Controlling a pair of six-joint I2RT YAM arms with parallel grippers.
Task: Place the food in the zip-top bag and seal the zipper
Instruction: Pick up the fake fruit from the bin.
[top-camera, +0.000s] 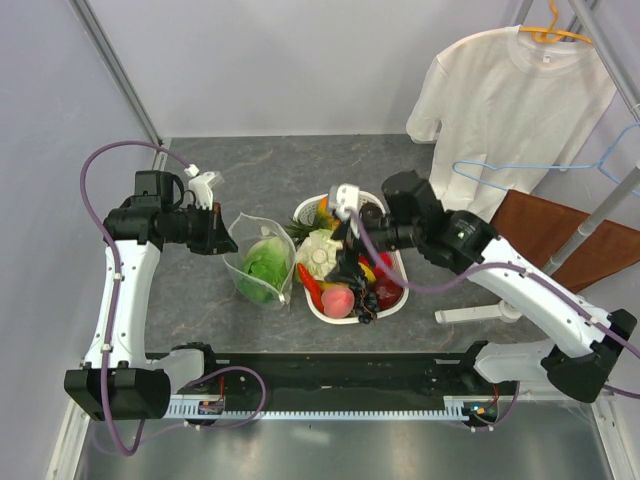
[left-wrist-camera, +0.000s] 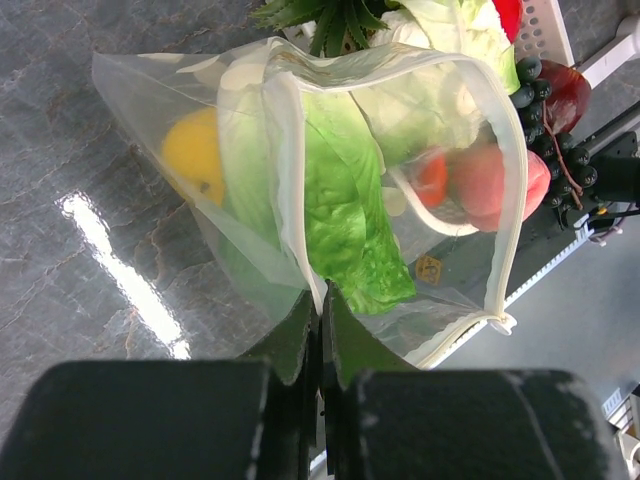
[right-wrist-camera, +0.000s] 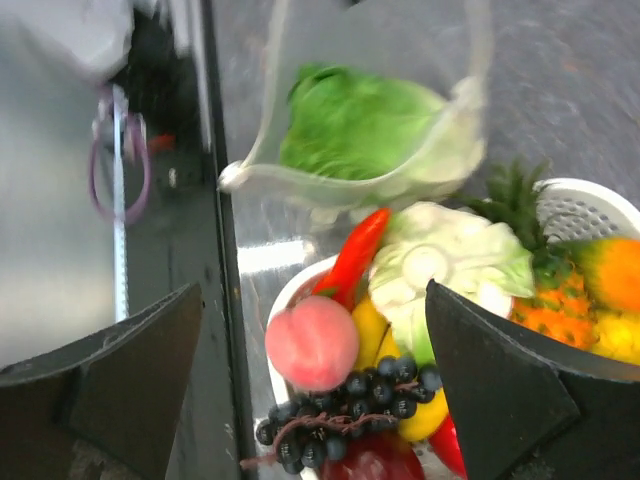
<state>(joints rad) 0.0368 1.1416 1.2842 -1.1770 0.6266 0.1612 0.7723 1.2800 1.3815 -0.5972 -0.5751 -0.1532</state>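
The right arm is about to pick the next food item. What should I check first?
1. Left gripper clamped on the rim of the zip-top bag: ok.
2. Bag mouth held open, zipper unsealed: ok.
3. Right gripper open and empty: ok.
4. Peach lying uncovered in the basket, between the right fingers in the right wrist view: ok.
5. Room in the bag beside the lettuce: ok.
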